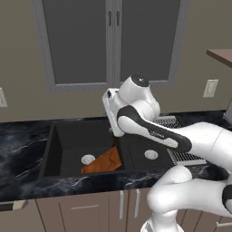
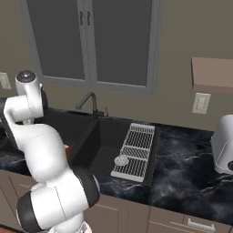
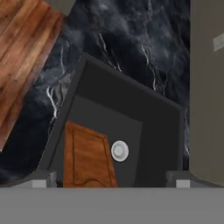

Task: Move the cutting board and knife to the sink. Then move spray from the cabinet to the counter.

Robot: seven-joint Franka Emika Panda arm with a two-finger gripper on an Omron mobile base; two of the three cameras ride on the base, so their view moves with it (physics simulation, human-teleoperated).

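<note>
The black white-veined marble worktop (image 1: 27, 140) surrounds the black recessed sink (image 3: 144, 113); a grey slatted drain rack (image 2: 134, 152) lies on its right. My white arm (image 1: 149, 129) reaches over the basin, hand facing down. My fingers (image 3: 112, 179) are spread, empty, above the reddish-brown wooden cutting board (image 3: 85, 157) lying beside the round silver drain (image 3: 120, 151).

I see the sink (image 1: 68, 140) open from above, its floor bare around the drain (image 3: 120, 151) apart from the cutting board (image 1: 104, 162) lying tilted against the divider, while the faucet (image 2: 88, 102) and drying rack (image 2: 135, 152) are out of my hand camera's view.
</note>
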